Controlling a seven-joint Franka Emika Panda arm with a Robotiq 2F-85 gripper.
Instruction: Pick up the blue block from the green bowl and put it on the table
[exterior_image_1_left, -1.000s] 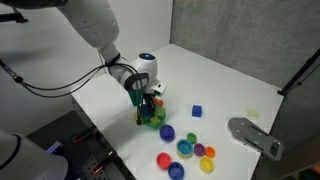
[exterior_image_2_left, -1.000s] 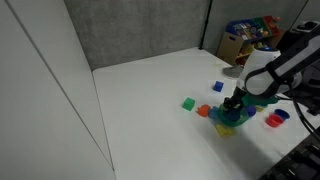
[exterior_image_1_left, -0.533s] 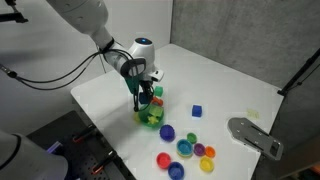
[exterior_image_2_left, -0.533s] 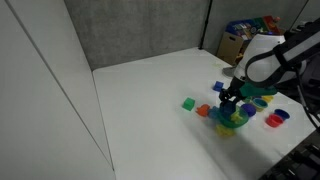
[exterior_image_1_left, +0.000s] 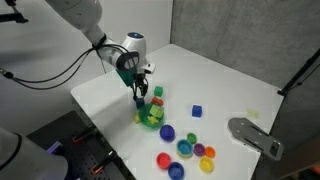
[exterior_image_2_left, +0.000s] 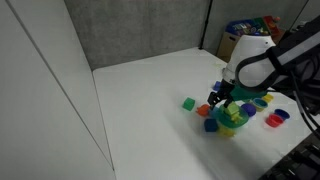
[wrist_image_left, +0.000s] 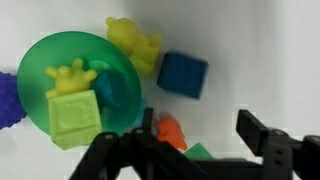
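The green bowl (wrist_image_left: 45, 70) sits at the left of the wrist view and holds a yellow-green cube, a small yellow-green figure and a teal piece. It shows in both exterior views (exterior_image_1_left: 150, 116) (exterior_image_2_left: 233, 120). The dark blue block (wrist_image_left: 182, 73) lies on the white table (wrist_image_left: 250, 50), just outside the bowl's rim, and also shows in an exterior view (exterior_image_2_left: 210, 125). My gripper (wrist_image_left: 197, 122) is open and empty, hovering above the table beside the bowl (exterior_image_1_left: 138, 93) (exterior_image_2_left: 217, 97). An orange piece (wrist_image_left: 172, 130) lies on the table below it.
A yellow bear figure (wrist_image_left: 135, 40) touches the bowl's rim. A green cube (exterior_image_2_left: 188, 103) and a lighter blue cube (exterior_image_1_left: 197, 111) lie on the table. Several coloured cups (exterior_image_1_left: 185, 148) cluster near the front edge. A grey fixture (exterior_image_1_left: 255, 135) sits at the table's corner.
My gripper has lifted up and away from the bowl, toward the green cube's side. It is open now, and the blue block lies on the table beside the bowl.
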